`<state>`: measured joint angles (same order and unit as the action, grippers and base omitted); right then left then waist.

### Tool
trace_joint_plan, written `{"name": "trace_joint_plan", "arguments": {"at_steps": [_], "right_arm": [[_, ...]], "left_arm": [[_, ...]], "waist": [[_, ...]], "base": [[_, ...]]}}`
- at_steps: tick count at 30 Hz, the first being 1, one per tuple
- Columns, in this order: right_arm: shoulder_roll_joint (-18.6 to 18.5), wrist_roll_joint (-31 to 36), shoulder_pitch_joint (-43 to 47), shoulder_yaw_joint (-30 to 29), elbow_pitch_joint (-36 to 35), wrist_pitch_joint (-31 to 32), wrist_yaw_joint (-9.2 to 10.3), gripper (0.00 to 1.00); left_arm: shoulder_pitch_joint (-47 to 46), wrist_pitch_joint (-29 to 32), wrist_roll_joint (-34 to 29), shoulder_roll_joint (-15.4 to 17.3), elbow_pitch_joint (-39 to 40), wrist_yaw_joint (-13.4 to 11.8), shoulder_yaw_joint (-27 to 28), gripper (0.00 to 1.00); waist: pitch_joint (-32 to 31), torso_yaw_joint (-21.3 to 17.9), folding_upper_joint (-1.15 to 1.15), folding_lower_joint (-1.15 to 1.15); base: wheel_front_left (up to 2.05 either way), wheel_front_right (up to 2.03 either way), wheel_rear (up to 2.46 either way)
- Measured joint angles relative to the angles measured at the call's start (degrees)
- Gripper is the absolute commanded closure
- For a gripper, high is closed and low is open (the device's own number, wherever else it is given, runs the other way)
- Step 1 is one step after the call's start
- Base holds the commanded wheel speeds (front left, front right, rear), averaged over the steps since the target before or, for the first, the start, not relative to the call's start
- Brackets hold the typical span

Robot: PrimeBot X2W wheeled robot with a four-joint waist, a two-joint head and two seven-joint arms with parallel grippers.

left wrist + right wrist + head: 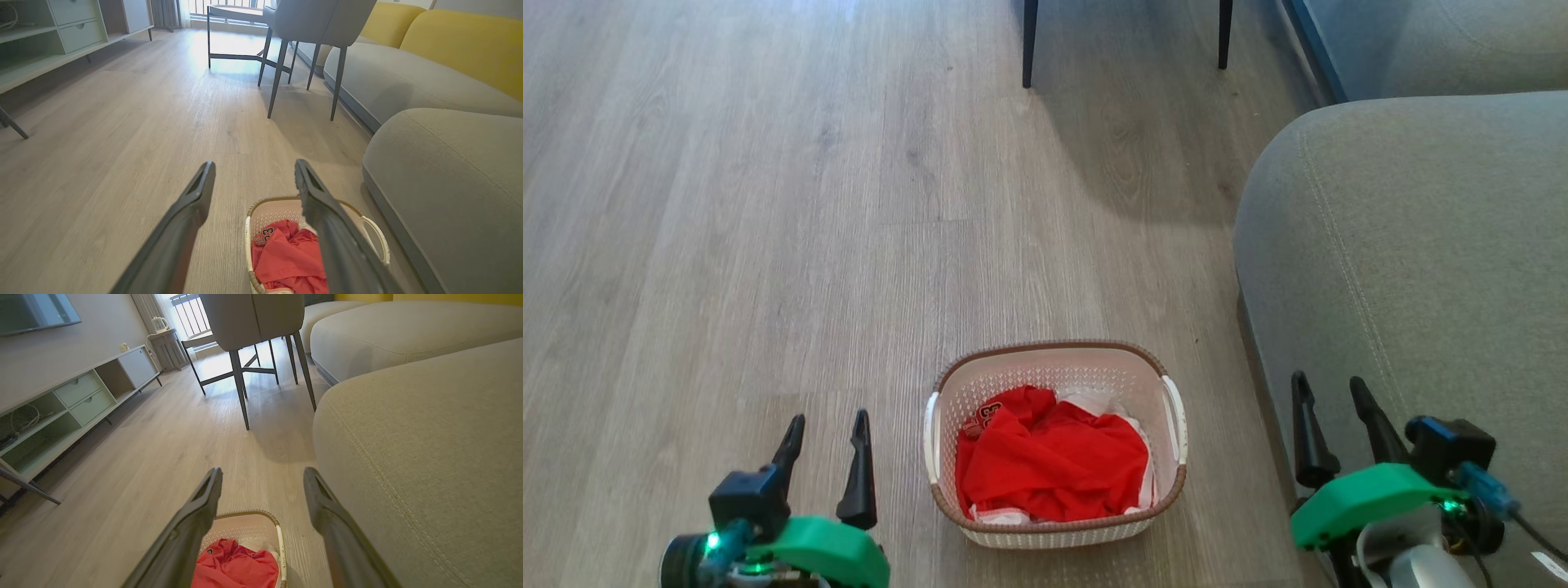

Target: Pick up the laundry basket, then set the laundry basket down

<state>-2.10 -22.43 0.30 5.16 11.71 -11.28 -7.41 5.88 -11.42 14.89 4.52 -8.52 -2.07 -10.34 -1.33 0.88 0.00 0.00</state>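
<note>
Standing upright on the pale grey wood-plank floor point(768, 245) is the small rounded-rectangular cream-white perforated plastic laundry basket point(1045, 376), with a brown woven-look rim and a white handle point(1176, 420) on each short side. It sits near the rounded front end of the grey fabric sofa point(1421, 245), with a strip of bare floor between them. Inside lies a crumpled red garment point(1054, 465) bearing some print; a white cloth point(1094, 400) shows behind and beneath it. The load sits below the rim. The left pincer point(828, 420) is held to the basket's left, apart from it, with its two long dark fingers pointing forward over bare floor. Its fingers are spread and nothing is between them. The right pincer point(1328, 382) is held to the basket's right, likewise apart from it, seen against the sofa's edge, its fingers also pointing forward. It too is released and grasps nothing. Both arms carry green housings behind the fingers. In both wrist views the basket lies low between or beside the fingers, untouched. Dark chair legs point(1029, 41) stand farther ahead on the floor.
</note>
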Motion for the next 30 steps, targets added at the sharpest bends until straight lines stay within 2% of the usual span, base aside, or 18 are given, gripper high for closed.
{"name": "trace_joint_plan", "arguments": {"at_steps": [18, 30], "right_arm": [[-0.1, 11.4, 0.0, 1.9, -0.1, -3.0, 0.0, 0.0], [-0.1, 11.4, 0.0, 1.9, -0.2, -3.0, 0.0, 0.0]], "left_arm": [[0.1, -3.0, -11.4, 0.0, 0.3, -0.8, -0.3, 0.0], [0.1, -3.0, -11.4, -0.7, 0.1, 0.0, 0.0, 0.0]], "waist": [[-0.2, 0.0, 0.0, 0.0], [-0.1, -0.1, 0.0, 0.0]], "base": [[0.0, 0.0, 0.0], [0.0, 0.0, 0.0]]}}
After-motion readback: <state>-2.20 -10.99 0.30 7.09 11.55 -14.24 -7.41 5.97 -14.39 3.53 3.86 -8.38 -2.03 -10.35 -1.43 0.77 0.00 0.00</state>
